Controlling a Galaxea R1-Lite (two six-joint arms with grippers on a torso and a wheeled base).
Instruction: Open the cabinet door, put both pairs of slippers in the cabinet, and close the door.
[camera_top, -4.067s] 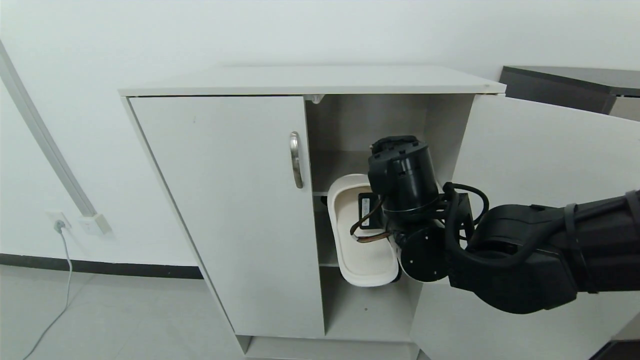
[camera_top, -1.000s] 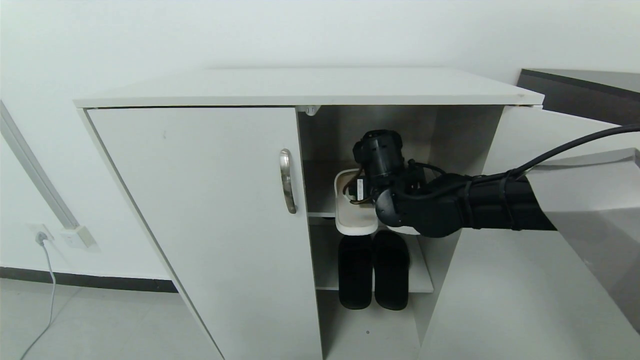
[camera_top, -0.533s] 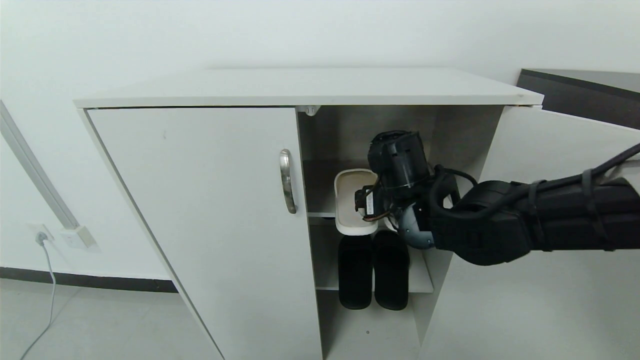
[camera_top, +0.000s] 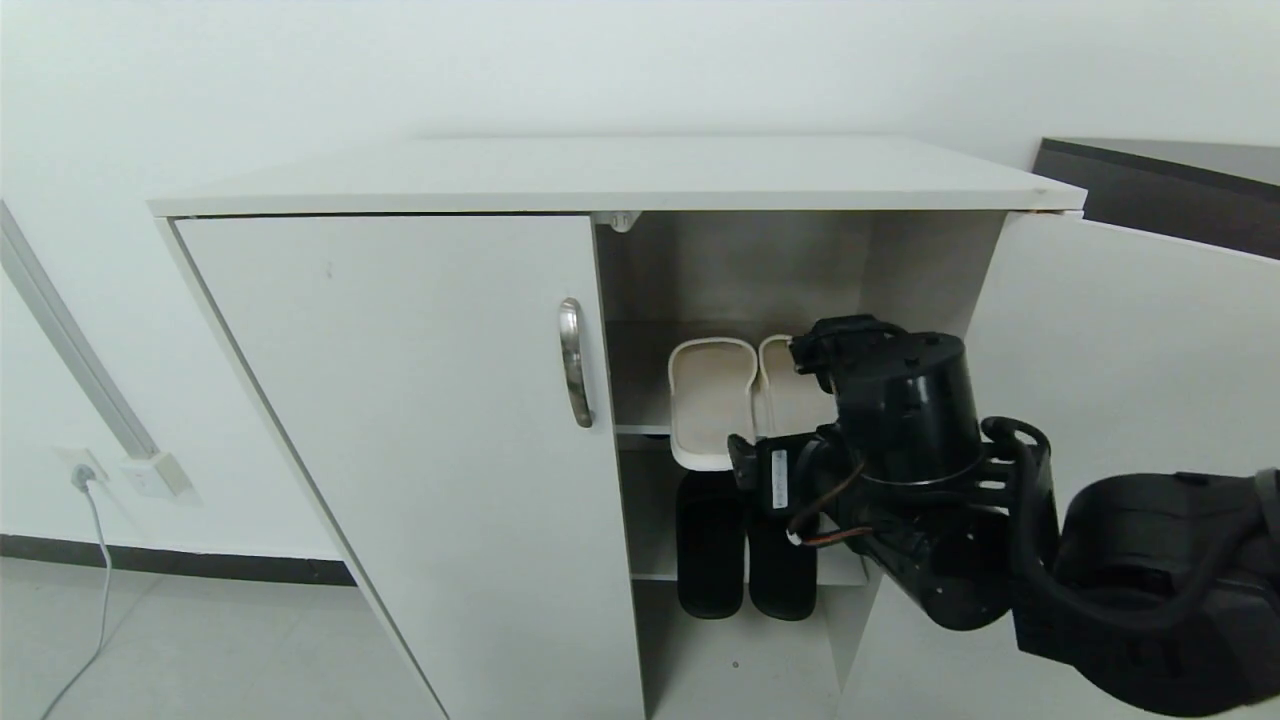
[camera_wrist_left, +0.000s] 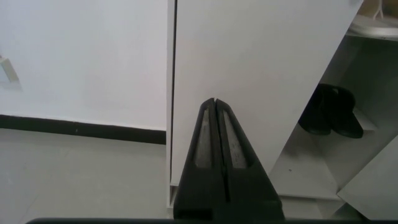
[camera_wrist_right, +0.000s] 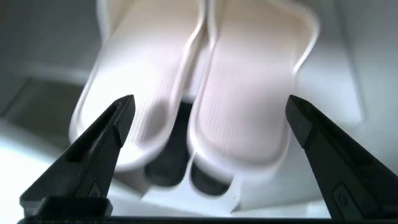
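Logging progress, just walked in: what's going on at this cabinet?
Both pairs are inside the cabinet: white slippers on the upper shelf, black slippers on the lower shelf. The right gripper, fingers open, hangs just outside, facing the white pair. The right door is open, not yet closed. The left gripper is shut, empty.

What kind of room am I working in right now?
Probably a plain indoor room set up like a home entryway, though it could be a test space. A white two-door cabinet holds a pair of white slippers above a pair of black slippers, against a bare white wall with a wall socket.
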